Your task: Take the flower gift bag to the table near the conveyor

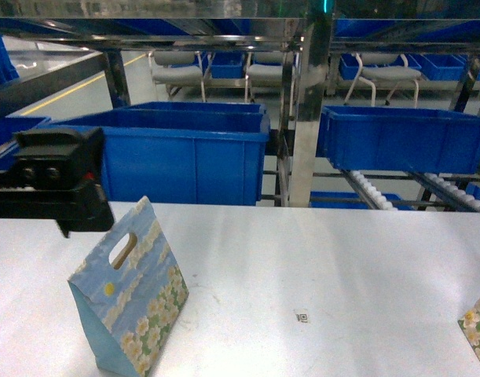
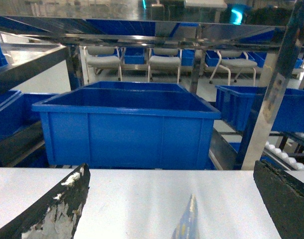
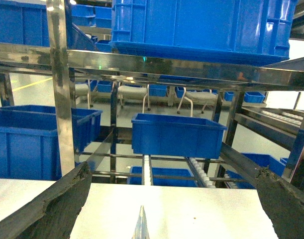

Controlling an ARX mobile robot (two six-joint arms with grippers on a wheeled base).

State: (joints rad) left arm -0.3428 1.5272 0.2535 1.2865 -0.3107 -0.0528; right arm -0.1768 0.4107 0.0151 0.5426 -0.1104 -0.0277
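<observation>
Both grippers are being held wide open: the left gripper [image 2: 171, 204] is being seen with its worn black fingers [image 2: 57, 209] spread to either side of the flower gift bag's top edge [image 2: 187, 219], and the right gripper [image 3: 169, 209] is being kept spread the same way over a thin upright edge that cannot be identified. Nothing is being gripped. In the head view, the flower gift bag [image 1: 133, 298] is being left standing upright on the table [image 1: 318, 259], just below the left arm's black body [image 1: 55, 177]. Beyond the bag, blue bins [image 1: 185, 153] are being carried on the conveyor [image 1: 373, 192], whose white rollers are being shown past the table's far edge.
</observation>
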